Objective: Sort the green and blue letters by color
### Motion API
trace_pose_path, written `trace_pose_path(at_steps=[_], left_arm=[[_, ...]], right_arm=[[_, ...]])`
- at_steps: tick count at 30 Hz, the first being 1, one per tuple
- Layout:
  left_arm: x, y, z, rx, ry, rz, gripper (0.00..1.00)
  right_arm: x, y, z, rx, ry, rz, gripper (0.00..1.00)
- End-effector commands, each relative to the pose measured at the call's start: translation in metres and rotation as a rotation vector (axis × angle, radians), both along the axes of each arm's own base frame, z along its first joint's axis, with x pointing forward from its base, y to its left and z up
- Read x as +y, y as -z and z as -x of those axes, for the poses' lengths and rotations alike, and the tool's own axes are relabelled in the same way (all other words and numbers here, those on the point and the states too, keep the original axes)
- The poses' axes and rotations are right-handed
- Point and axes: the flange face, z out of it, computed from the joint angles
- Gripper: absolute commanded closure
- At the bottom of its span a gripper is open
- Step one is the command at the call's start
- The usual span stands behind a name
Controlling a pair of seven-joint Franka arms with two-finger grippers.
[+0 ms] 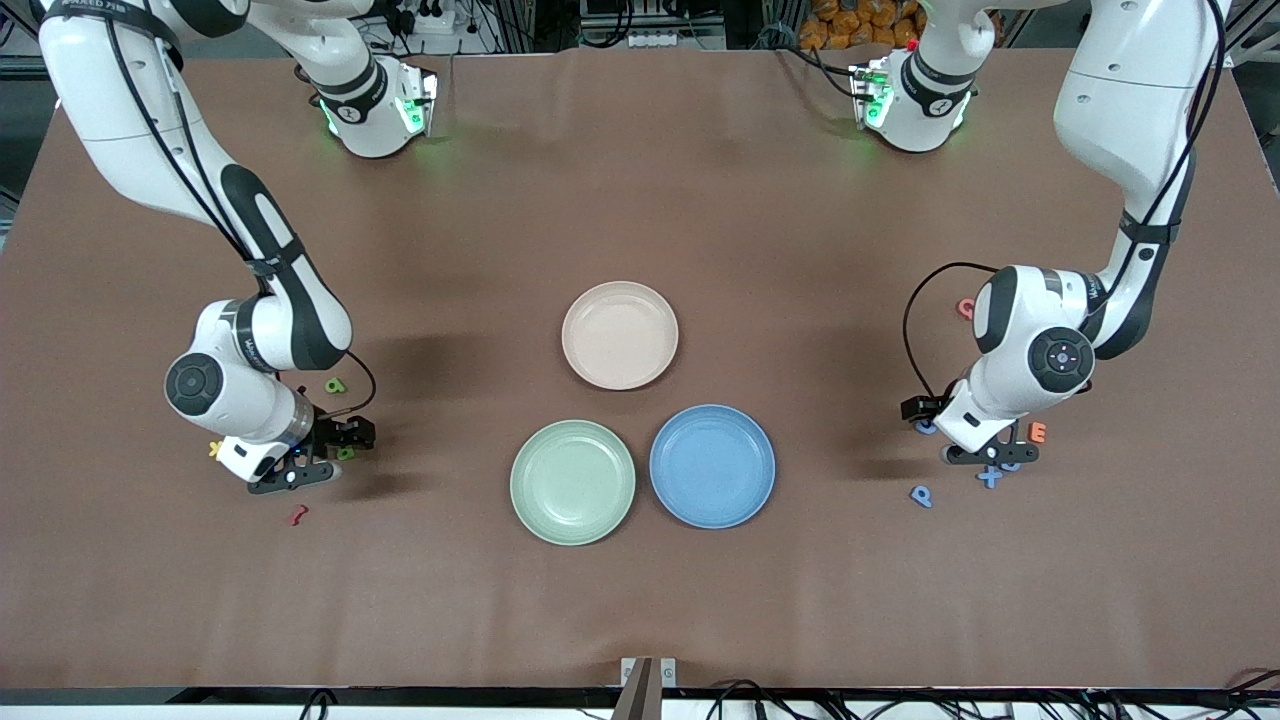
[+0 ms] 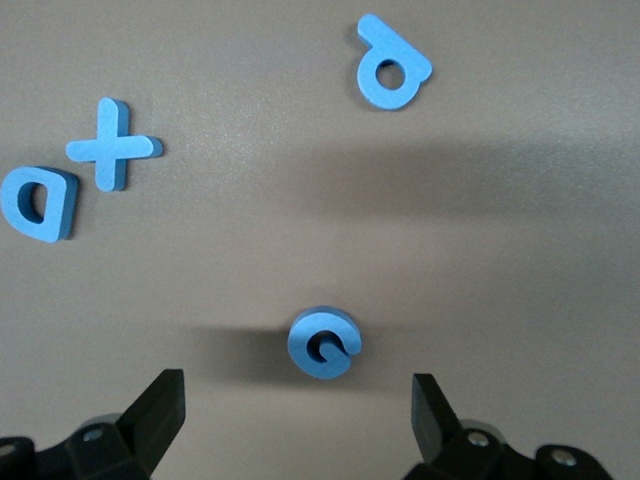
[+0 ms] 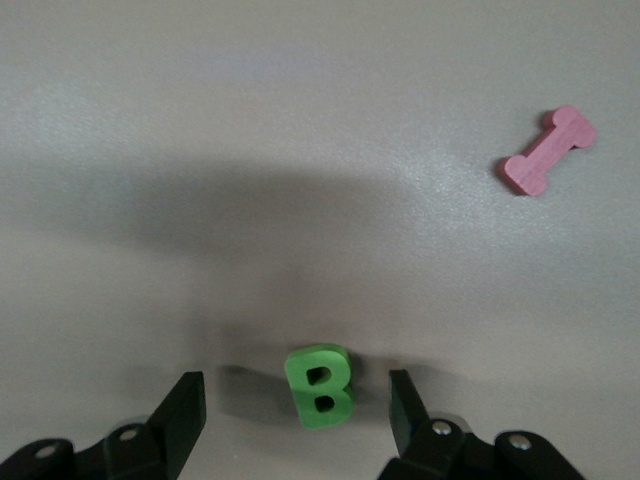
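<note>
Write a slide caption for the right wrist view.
Open right gripper straddles a green B on the brown table, pink bone-shaped piece nearby.

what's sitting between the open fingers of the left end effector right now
The blue G lies flat on the brown table between the left end effector's open fingers, touching neither. The left wrist view shows it.

High front overview; two close, downward wrist views

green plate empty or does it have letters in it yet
Empty: the green plate shows only its bare inside, and no letter lies in it in the front view.
</note>
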Motion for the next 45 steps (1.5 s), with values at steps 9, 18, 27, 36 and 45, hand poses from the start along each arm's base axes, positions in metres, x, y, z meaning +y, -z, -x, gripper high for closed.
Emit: trace_pose_path(at_steps=[9,18,27,36,45], left_arm=[[0.007,0.028,-0.007,-0.025,-0.009,-0.008,0.0],[0.004,0.033,-0.009,-0.032,-0.006,-0.004,0.0],[0.004,0.034,-0.008,-0.031,-0.006,-0.004,0.0],[0.004,0.034,-0.008,-0.031,-0.008,-0.004,0.0],[0.003,0.036,-0.006,-0.025,-0.004,-0.005,0.0]], right_arm=[[-0.006,0.003,-0.009,-0.005,-0.019,0.016,0.35],[-0.01,0.006,-0.009,-0.006,-0.05,0.046,0.62],[-0.008,0.001,-0.012,-0.012,-0.041,0.043,1.0],[0.023,-0.043,-0.034,0.034,0.069,0.028,1.0],[0.119,-0.069,-0.041,0.019,0.269,0.003,1.0]])
